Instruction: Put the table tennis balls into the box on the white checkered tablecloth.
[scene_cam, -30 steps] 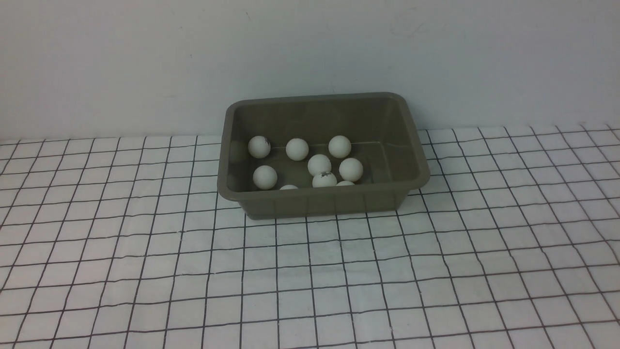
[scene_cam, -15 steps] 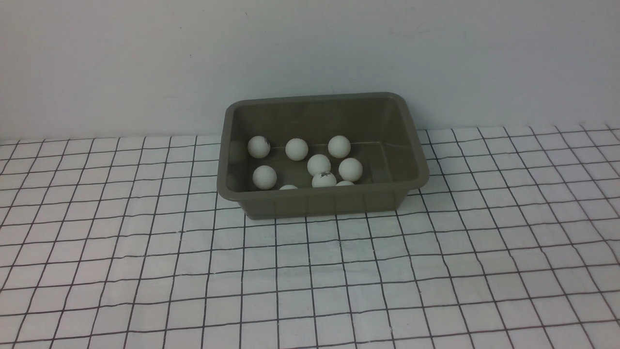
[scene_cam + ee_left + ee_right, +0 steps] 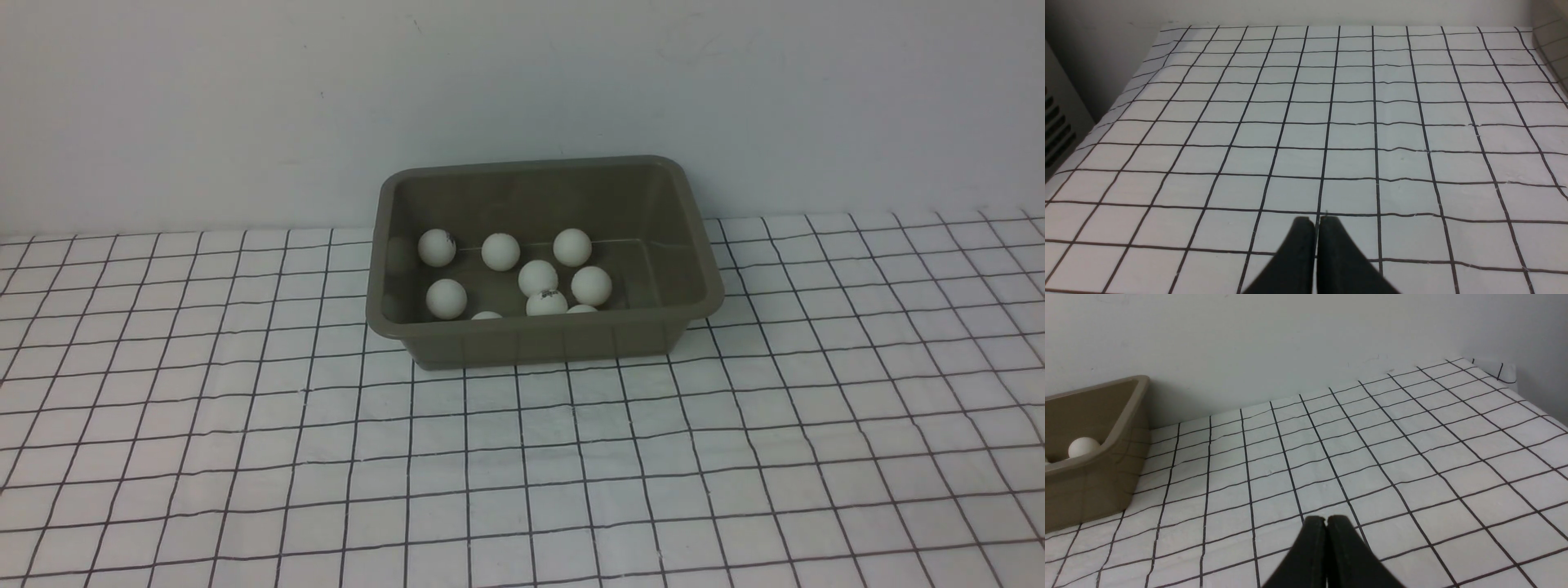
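Both grippers, left [image 3: 1316, 220] and right [image 3: 1326, 519], hang clenched and empty above the white checkered tablecloth [image 3: 571, 457]. Near its far edge sits the box [image 3: 539, 336], holding every visible table tennis ball [image 3: 538, 278]. Risk: a stray arm sweep could nudge the light box.
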